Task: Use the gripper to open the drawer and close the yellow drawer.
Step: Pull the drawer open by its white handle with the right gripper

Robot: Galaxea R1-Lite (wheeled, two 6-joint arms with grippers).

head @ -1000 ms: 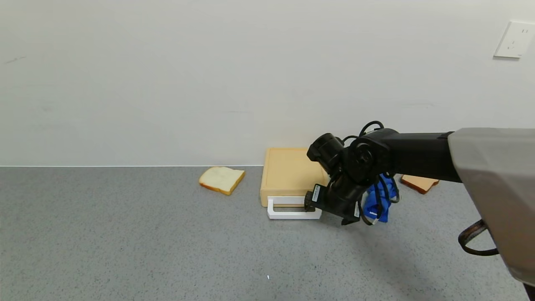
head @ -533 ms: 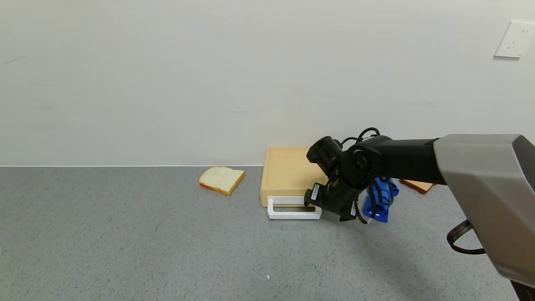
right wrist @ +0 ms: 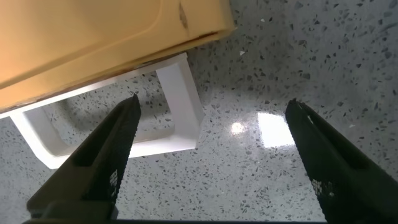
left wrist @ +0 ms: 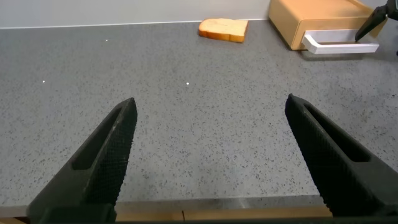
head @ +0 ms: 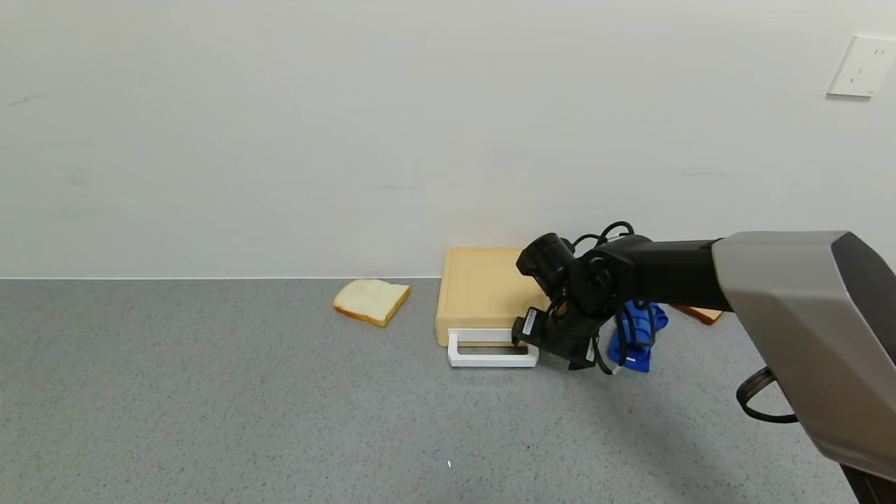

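Since the earlier frames the right arm has been lowering and drawing in, its grey forearm now sitting lower in the head view while the right gripper (head: pixel 516 343) is staying at the handle's right end. A small white label (head: pixel 529 323) is showing on the claw; its writing is not readable. The right gripper's fingers (right wrist: pixel 102 165) are standing spread, straddling the right corner of the white loop handle (head: pixel 492 348) without pinching it. The left gripper (left wrist: pixel 211 155) is hovering idle over the grey counter (head: pixel 210 406), fingers spread. The drawer (head: pixel 483 294) is sitting against the wall, appearing closed, contents hidden. A bread slice (head: pixel 371 300) is lying left of it; a blue cloth (head: pixel 638 334) is lying right.
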